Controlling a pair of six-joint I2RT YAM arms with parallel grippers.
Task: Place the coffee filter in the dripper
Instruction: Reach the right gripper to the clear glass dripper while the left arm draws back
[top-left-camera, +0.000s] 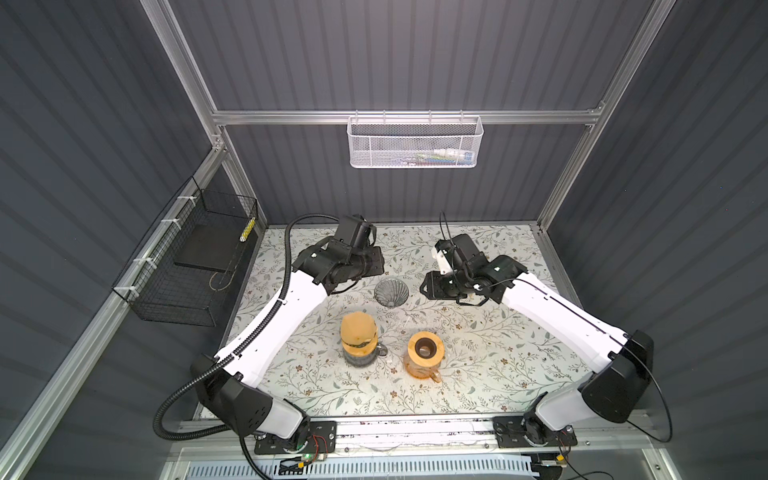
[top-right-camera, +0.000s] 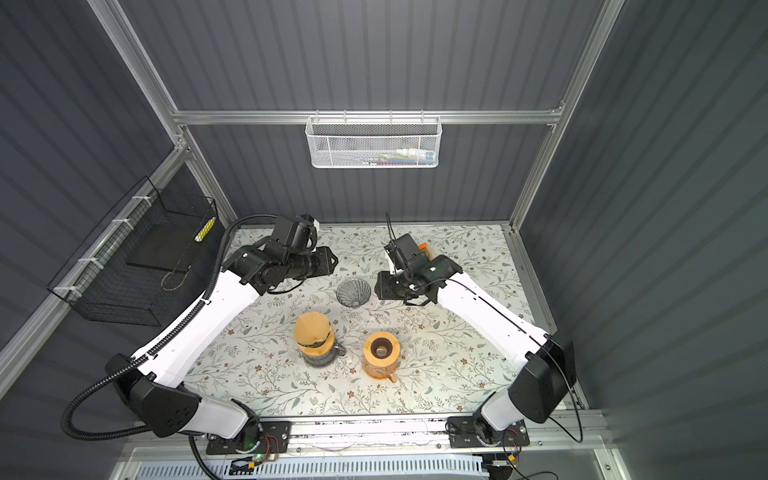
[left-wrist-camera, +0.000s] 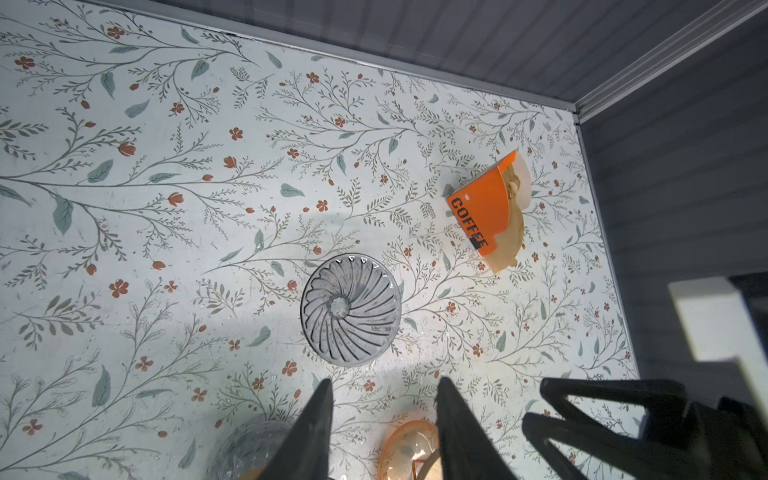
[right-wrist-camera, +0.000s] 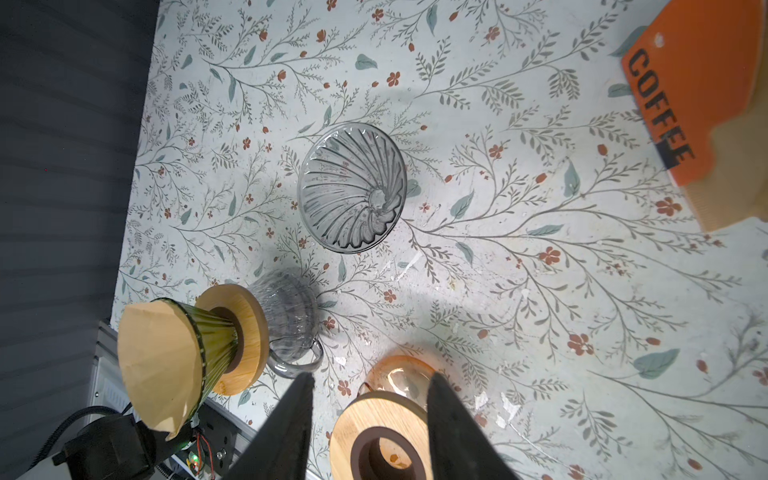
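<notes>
**Both grippers empty, filters still in their box at the back right**

The table is bounded by the back wall and by side walls on both flanks. A black wire basket hangs on the left side and a white mesh basket hangs from the rail above the back edge.

The widest bare stretch lies along the front and at the right of the table. The middle is more crowded. A clear glass dripper sits alone there with its wide mouth up. In front of it stand a clear jug and an amber jug, apart from each other and from the glass dripper. The clear jug carries a green dripper with a brown filter already in it.

The orange filter box lies near the back right corner, close to the right edge, with brown paper filters poking out of its open side. In a top view only a sliver of orange shows behind the right arm's wrist.

The left gripper has its fingers parted with nothing between them. The glass dripper is just ahead of its tips and the box lies well beyond, toward the corner.

The right gripper is likewise parted and empty. It hangs above the table facing the centre, and the box lies behind it and off to its side, not touching it.
</notes>
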